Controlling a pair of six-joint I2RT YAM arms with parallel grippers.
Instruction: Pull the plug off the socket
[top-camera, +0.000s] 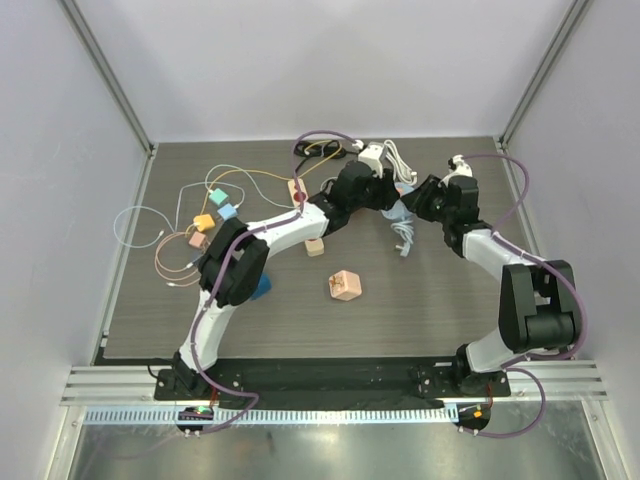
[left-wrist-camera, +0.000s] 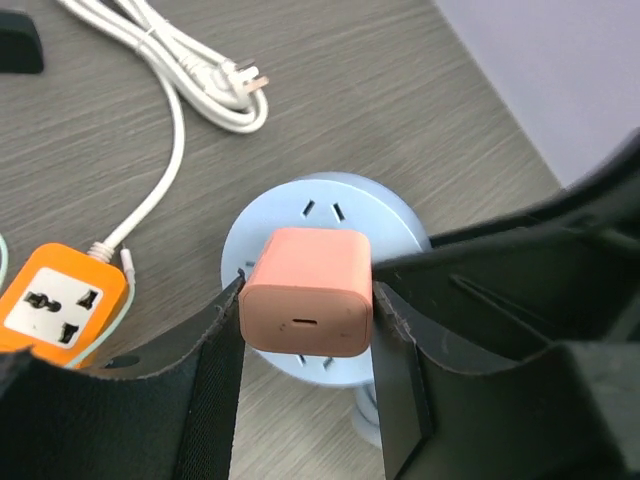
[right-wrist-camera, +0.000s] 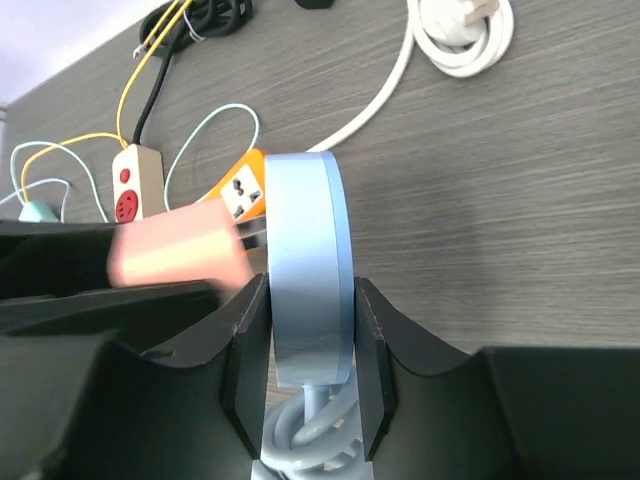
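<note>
Left gripper clamped on the pink charger plug, metal prongs showing between plug and the round pale-blue socket, right gripper closed across the socket's rim, orange extension socket beside it on the grey table.

The round socket is standing on edge between the fingers of the right gripper. The plug is sitting just beside its left face, between the fingers of the left gripper. An extension socket is lying on the table to the left of the pair, and a coiled cable is lying behind them.
</note>
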